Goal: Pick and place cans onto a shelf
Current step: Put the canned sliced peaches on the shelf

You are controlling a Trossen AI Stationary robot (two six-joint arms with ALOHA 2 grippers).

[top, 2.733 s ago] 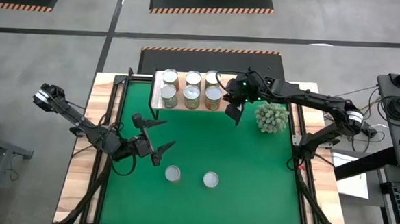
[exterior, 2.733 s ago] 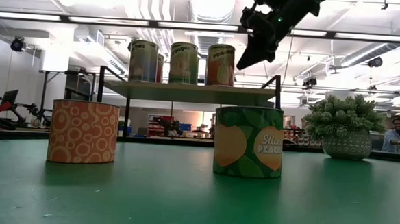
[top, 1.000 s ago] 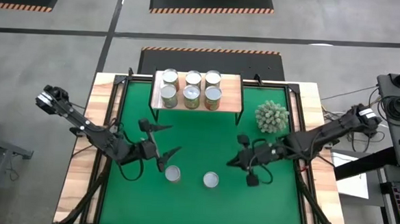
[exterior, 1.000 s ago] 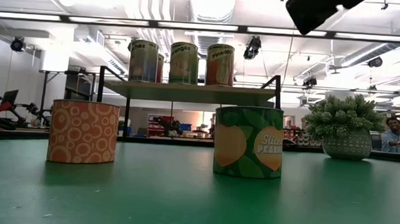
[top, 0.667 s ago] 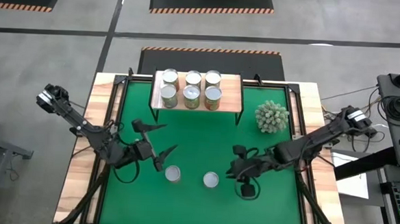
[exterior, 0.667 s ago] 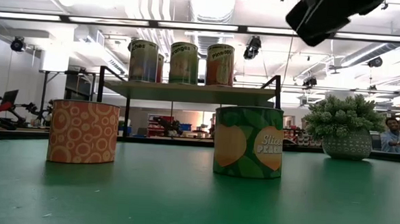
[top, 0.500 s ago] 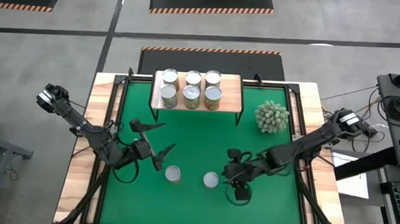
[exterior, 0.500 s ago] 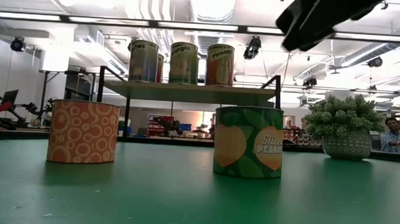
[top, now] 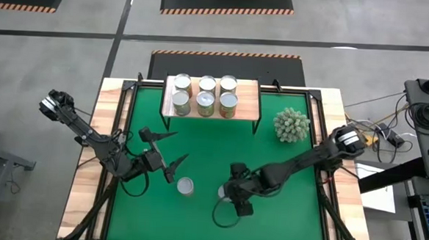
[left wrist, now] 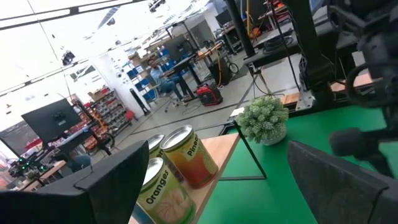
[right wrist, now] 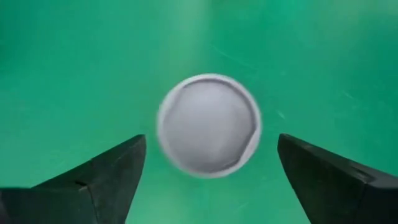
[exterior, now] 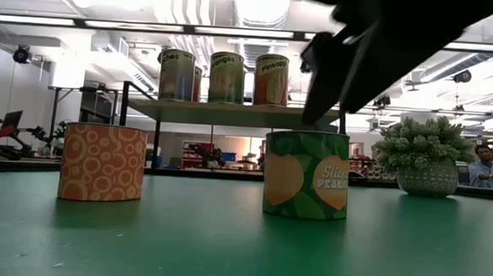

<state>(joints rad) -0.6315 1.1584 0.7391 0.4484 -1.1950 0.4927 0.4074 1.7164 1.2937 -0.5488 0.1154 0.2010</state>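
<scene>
1. High view shows the green mat (top: 271,160) covering the wooden table, with the low light-wood plank shelf on thin black legs (top: 249,100) at the mat's far edge; six small silver-topped tins (top: 205,94) stand on it in two rows of three, so the task looks three-quarters done.
2. Two tins remain on the mat near its front edge: an orange-patterned tin (exterior: 103,163) and, beside it, a green-labelled tin (exterior: 306,174). A spiky pale-green potted plant (top: 291,125) sits by the mat's right edge.
3. The step in hand appears to be the reach for the seventh tin. The dark two-finger right gripper (right wrist: 208,177) hangs straight above the green-labelled tin, whose round silver top (right wrist: 208,124) lies between the widely spread fingers, and it holds nothing.
4. Next, I judge, it must descend until the fingers flank the tin's wall, then close.
5. The left gripper (top: 165,150) waits with fingers spread and empty, just beyond the orange-patterned tin, towards the mat's left edge.
</scene>
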